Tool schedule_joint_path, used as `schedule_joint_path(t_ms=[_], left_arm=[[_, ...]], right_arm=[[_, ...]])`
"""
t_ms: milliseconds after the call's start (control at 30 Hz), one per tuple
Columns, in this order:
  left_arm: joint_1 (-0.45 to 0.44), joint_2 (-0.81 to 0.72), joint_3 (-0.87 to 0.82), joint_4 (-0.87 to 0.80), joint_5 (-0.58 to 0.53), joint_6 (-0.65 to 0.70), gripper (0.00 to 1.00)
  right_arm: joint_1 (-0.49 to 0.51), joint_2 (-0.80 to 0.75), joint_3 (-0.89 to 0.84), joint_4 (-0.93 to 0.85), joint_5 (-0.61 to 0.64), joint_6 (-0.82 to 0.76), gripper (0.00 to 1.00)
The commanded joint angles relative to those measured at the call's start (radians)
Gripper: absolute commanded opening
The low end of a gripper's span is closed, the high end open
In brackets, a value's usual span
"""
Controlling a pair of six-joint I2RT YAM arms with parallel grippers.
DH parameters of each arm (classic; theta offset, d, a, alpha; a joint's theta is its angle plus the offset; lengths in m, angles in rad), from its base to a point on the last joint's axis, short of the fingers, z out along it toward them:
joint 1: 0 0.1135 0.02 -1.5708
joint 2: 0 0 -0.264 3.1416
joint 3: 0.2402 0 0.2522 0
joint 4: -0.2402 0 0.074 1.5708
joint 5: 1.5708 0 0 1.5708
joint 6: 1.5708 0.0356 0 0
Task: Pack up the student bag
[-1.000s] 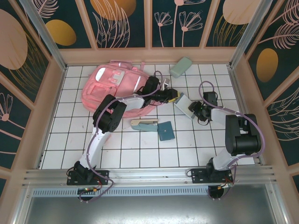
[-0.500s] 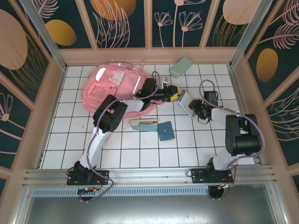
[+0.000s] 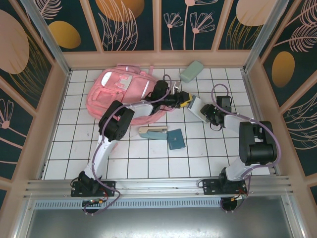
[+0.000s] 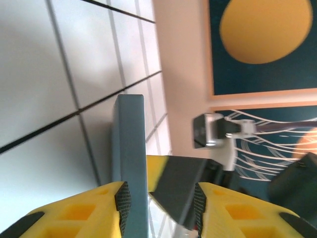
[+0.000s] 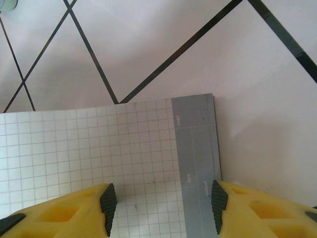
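Observation:
The student bag [image 3: 118, 91], a big soft pink backpack, lies at the far left of the tiled floor under my left arm. Right of it, a small grey-edged notebook [image 3: 194, 105] with a squared page stands tipped up between my two grippers. In the left wrist view my left gripper [image 4: 158, 198] is part shut. The notebook's edge [image 4: 130, 148] rests against one pad, and the right gripper's dark finger [image 4: 183, 191] fills the gap beside it. My right gripper [image 5: 161, 198] is open, its pads spread over the notebook's page [image 5: 124, 148]. In the top view the left gripper [image 3: 185, 102] and right gripper [image 3: 204, 113] nearly meet.
A pale green case [image 3: 191, 71] lies by the back wall. A beige-and-teal stapler-like item [image 3: 152, 132] and a teal pouch [image 3: 175, 139] sit in the middle of the floor. Wooden walls [image 3: 158, 58] close in the tiled area on three sides.
The notebook has tipped up from lying flatter and shifted a little toward the back. The right gripper has barely moved.

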Motion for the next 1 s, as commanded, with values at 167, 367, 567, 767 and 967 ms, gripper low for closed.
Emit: schedule_joint_path(t_ms=[167, 367, 567, 767, 967], left_arm=[[-0.084, 0.018, 0.095, -0.355, 0.001, 0.256, 0.41], [-0.127, 0.029, 0.184, -0.498, -0.060, 0.434, 0.40], [-0.134, 0.019, 0.198, -0.621, -0.211, 0.508, 0.41], [-0.125, -0.036, 0.149, -0.591, -0.233, 0.491, 0.42], [-0.111, -0.106, 0.123, -0.574, -0.241, 0.482, 0.45]], right_arm=[[0.028, 0.022, 0.012, 0.009, -0.094, -0.002, 0.57], [0.029, 0.025, 0.016, 0.007, -0.097, -0.002, 0.57], [0.027, 0.016, 0.045, -0.087, -0.006, -0.011, 0.57], [-0.012, -0.066, 0.047, -0.163, 0.105, -0.065, 0.60], [-0.083, -0.080, 0.045, -0.166, 0.045, -0.131, 0.61]])
